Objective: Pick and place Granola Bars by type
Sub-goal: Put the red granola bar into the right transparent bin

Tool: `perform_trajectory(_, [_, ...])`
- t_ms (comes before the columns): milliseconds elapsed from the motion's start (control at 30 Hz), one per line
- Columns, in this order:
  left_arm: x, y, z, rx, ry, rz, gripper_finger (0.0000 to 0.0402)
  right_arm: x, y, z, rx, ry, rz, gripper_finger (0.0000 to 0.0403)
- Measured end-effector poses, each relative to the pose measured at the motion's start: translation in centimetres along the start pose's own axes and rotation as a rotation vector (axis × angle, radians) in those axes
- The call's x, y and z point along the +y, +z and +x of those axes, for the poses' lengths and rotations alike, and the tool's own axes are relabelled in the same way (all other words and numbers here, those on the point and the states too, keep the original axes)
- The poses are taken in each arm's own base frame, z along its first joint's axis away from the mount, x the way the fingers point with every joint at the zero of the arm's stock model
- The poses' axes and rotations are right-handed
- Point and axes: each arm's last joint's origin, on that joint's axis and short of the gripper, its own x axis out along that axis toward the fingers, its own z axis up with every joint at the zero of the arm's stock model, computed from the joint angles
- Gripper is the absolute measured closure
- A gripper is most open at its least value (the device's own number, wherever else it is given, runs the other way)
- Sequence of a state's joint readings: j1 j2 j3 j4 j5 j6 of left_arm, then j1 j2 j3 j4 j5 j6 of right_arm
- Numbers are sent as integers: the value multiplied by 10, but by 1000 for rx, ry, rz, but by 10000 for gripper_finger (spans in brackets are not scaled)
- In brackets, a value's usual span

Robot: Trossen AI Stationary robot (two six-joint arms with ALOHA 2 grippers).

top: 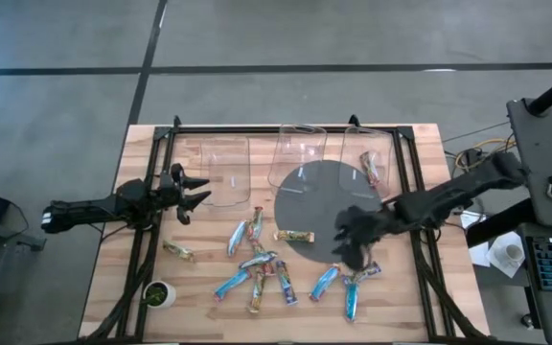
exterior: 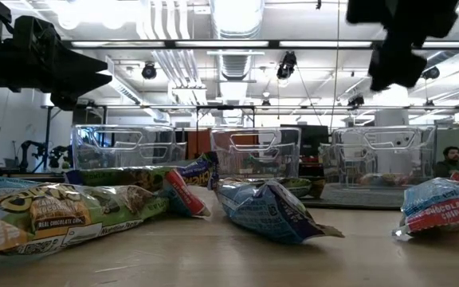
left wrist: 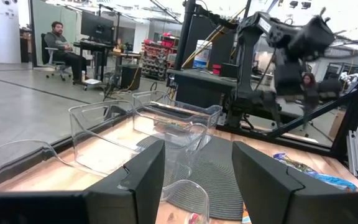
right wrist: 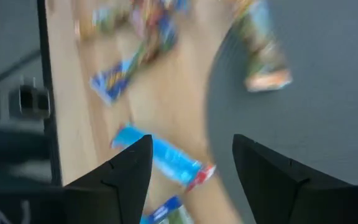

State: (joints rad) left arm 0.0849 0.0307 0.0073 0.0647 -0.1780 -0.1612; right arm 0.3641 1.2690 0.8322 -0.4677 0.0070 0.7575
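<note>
The right gripper (right wrist: pixel 191 171) is hovering with jaws spread and empty over a blue bar (right wrist: pixel 161 159) by the mat (top: pixel 316 206) edge. The other bars (top: pixel 257 261) are lying clustered mid-table; crowding risks a double grab. The left gripper (top: pixel 192 192) is waiting, spread, near the bins (top: pixel 226 169).
</note>
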Motion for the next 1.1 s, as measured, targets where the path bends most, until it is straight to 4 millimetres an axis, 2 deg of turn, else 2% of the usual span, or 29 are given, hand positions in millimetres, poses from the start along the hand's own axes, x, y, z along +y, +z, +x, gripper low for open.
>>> perform_trajectory(133, [0, 0, 0, 0, 0, 0, 230, 5, -5, 29, 165, 28, -59, 191])
perform_trajectory(300, [0, 0, 0, 0, -1, 0, 230, 15, -21, 53, 349, -16, -254, 191])
perform_trajectory(400, [0, 0, 0, 1, -1, 0, 230, 27, -26, 64, 376, -1, -418, 191])
perform_trajectory(533, [0, 0, 0, 1, 0, 0, 230, 38, -25, 79, 341, -83, -595, 190])
perform_trajectory(667, [0, 0, 0, 2, 0, 0, 230, 47, -16, 88, 306, -139, -660, 177])
perform_trajectory(900, [0, 0, 0, 3, 0, 1, 230, 57, -12, 101, 316, -144, -689, 116])
perform_trajectory(1100, [0, 0, 0, 5, 1, 1, 230, 49, -21, 108, 363, -153, -689, 75])
